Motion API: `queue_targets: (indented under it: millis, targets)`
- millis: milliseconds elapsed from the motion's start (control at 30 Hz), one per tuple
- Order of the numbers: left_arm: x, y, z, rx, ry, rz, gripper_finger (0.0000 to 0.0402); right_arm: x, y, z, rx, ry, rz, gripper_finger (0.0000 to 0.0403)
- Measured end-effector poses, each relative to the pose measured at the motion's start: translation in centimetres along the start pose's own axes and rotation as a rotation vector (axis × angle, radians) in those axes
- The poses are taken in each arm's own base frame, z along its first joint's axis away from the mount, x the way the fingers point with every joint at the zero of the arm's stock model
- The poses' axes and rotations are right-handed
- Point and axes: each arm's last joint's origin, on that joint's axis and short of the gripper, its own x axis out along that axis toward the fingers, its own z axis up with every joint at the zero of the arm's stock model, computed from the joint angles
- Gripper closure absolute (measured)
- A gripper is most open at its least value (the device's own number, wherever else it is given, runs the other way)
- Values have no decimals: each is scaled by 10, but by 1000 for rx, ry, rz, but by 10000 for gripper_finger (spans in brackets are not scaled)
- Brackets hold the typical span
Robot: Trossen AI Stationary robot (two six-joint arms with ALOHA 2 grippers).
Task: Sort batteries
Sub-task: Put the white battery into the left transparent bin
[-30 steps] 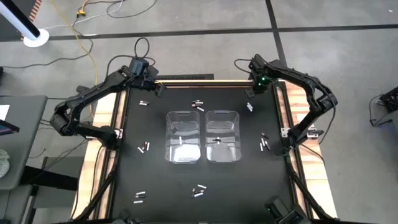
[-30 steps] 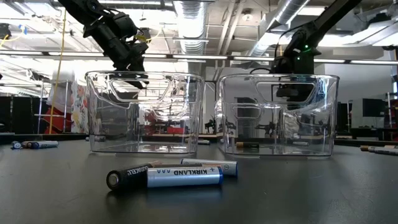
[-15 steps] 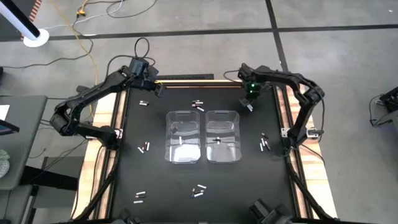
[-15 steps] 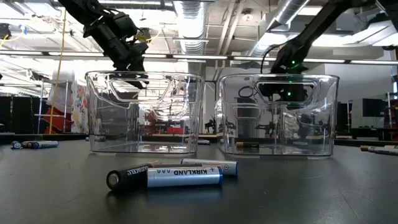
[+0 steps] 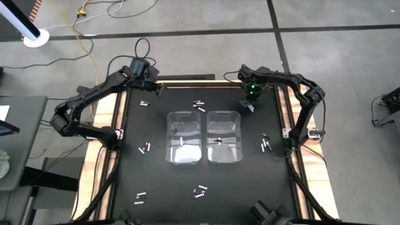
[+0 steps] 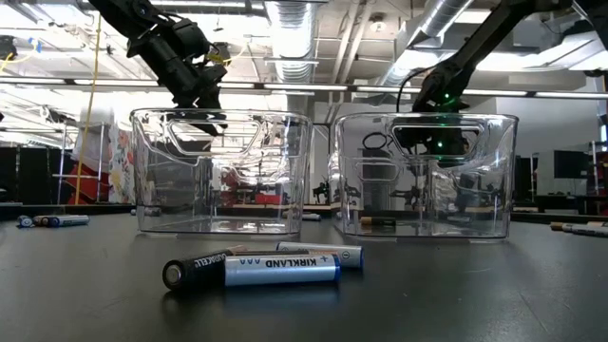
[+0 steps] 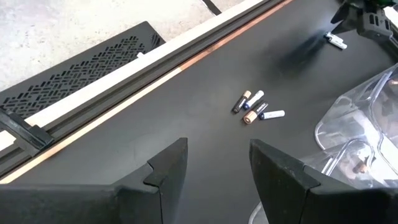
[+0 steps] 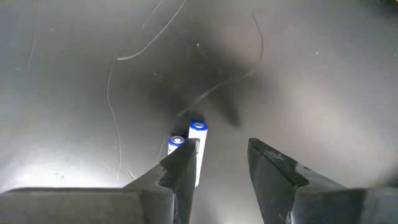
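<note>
The black table [image 5: 156, 187] is seen from above with two clear bins side by side in the middle, the left bin [image 5: 184, 137] and the right bin [image 5: 223, 136]. A battery or so can be made out lying inside each one.

The left arm is parked over the far left corner, with the left gripper [image 7: 214, 165] held above bare tabletop. Its fingers are spread apart and nothing is held between them. A small cluster of four batteries [image 7: 255, 107] is seen well ahead of it in the left wrist view, near the curved rim of a bin.

The right gripper [image 8: 221, 158] is brought low over the table at the far right, just beyond the right bin's far corner. Its fingers are parted by a modest gap and nothing is clamped yet. Two white batteries with blue ends [image 8: 189, 149] are lying side by side right at one finger [image 8: 180, 168], partly tucked behind it; whether that finger is actually touching them can't be told. In the low view the green light on that arm is seen glowing through the right bin's wall.

The rest of the batteries are scattered in little groups around the bins: a few by the far edge [image 5: 199, 104], a pair on the left [image 5: 145, 148], a few on the right [image 5: 265, 144], and two groups near the front [image 5: 200, 190]. Up close in the low view, the front group [image 6: 266, 266] is shown as one dark battery and two silver-and-blue ones lying flat.
</note>
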Motion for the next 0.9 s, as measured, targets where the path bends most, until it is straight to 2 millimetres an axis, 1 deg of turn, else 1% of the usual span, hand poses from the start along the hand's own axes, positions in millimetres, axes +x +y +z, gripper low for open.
queue_targets:
  millis: [300, 567, 700, 900]
  targets:
    - [0, 0, -1, -2, 8, 1, 233, 21, 1, -20, 1, 76, -7, 244]
    - [0, 0, -1, -1, 7, 1, 233, 25, 2, -23, 88, 94, -12, 248]
    - [0, 0, -1, -9, 6, 1, 233, 25, 2, -25, 139, 118, -4, 271]
    - [0, 0, -1, -10, 7, 1, 233, 25, 3, -27, 150, 141, 39, 319]
